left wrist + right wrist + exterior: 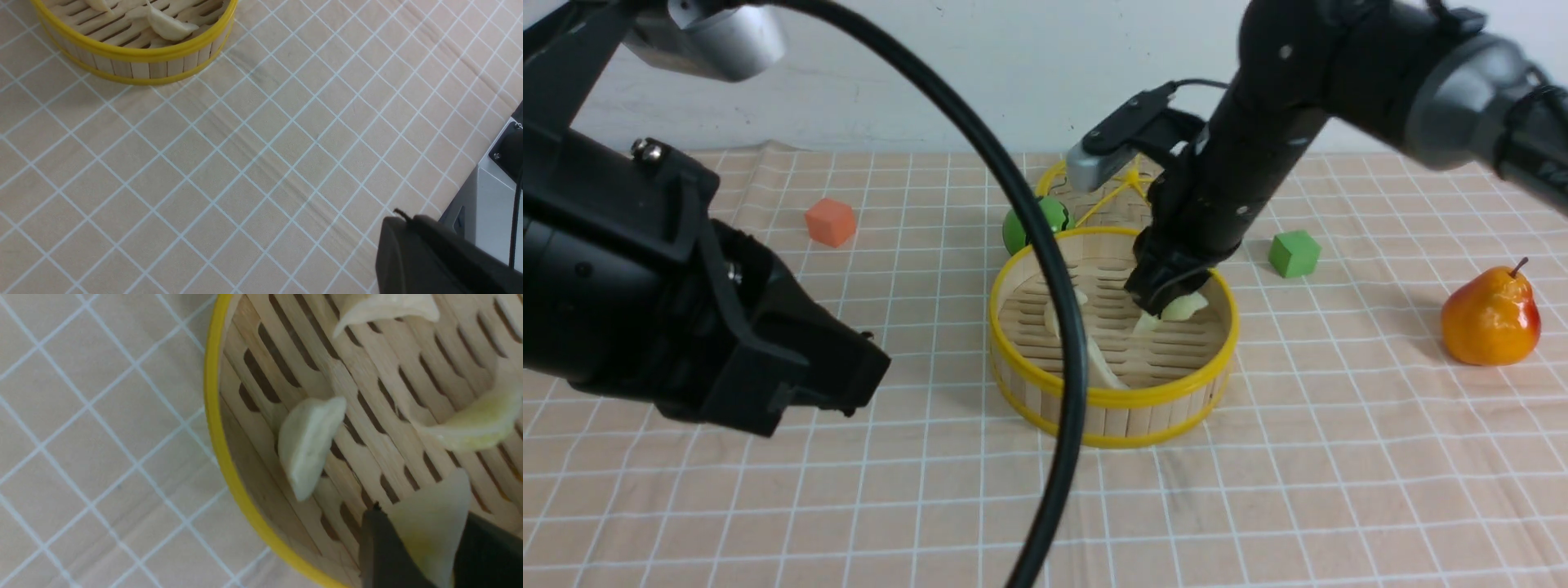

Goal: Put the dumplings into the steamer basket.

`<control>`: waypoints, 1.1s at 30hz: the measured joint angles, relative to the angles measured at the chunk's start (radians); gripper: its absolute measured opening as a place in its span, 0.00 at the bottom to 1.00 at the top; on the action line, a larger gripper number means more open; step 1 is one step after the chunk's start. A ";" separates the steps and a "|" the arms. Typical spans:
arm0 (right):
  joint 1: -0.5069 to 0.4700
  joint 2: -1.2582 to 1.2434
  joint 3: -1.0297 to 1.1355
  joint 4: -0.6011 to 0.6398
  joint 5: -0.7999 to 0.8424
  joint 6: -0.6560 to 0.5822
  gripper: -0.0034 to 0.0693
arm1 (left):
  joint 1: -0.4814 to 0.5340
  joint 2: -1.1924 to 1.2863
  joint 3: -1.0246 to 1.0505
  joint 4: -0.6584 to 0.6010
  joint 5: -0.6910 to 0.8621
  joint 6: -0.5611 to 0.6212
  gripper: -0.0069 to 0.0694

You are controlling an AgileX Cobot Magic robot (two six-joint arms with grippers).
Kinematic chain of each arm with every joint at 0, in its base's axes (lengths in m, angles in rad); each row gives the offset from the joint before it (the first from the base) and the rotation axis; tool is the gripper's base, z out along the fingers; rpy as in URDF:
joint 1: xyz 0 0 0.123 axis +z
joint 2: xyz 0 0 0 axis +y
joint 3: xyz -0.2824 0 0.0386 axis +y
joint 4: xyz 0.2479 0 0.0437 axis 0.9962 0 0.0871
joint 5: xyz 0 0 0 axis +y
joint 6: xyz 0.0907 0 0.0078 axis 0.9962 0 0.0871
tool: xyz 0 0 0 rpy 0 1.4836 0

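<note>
The held dumpling is pinched between the two dark fingers of the right claw. It pokes out past the fingertips, with its long axis roughly in line with the claw. In the front view it hangs inside the steamer basket, right of the basket's centre and low over the slatted floor. Whether it touches the slats cannot be told. Because it already sits within the yellow rim, the next move looks like a simple release. The floor lies straight below, so no sideways travel seems needed.

Three other dumplings already lie on the basket floor. In the right wrist view one is near the wall at centre frame, one at the top edge and one at the right. All are clear of the claw, though the right one is close. That makes four in or over the basket, and none shows on the table.

The left claw hangs at the lower left of the front view, well apart from the basket. Its fingers are together.

Behind the basket sit a green ball and a flat woven disc. Further out are a green cube, an orange cube and a pear.
</note>
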 joint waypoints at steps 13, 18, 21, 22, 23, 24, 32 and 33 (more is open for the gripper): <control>0.014 0.124 0.002 -0.052 -0.088 0.085 0.51 | 0.000 -0.015 0.006 0.052 0.018 -0.004 0.10; 0.014 0.084 -0.011 -0.058 -0.034 0.091 0.65 | 0.000 -0.088 0.072 0.096 -0.005 -0.039 0.10; 0.014 0.011 -0.035 -0.057 0.023 0.114 0.62 | 0.000 -0.179 0.163 0.151 -0.027 -0.089 0.10; 0.014 -0.023 -0.038 -0.056 0.034 0.121 0.58 | 0.000 -0.226 0.215 0.181 -0.045 -0.124 0.10; 0.014 -0.060 -0.040 -0.052 0.048 0.132 0.53 | 0.000 -0.270 0.246 0.198 -0.056 -0.146 0.10; 0.014 -0.098 -0.042 -0.050 0.061 0.139 0.49 | 0.000 -0.318 0.286 0.218 -0.073 -0.176 0.10; 0.014 -0.379 -0.012 0.053 0.131 0.151 0.04 | 0.000 -0.698 0.594 0.316 -0.257 -0.419 0.11; 0.014 -0.388 -0.007 0.056 0.131 0.151 0.04 | 0.000 -0.698 0.601 0.317 -0.261 -0.424 0.11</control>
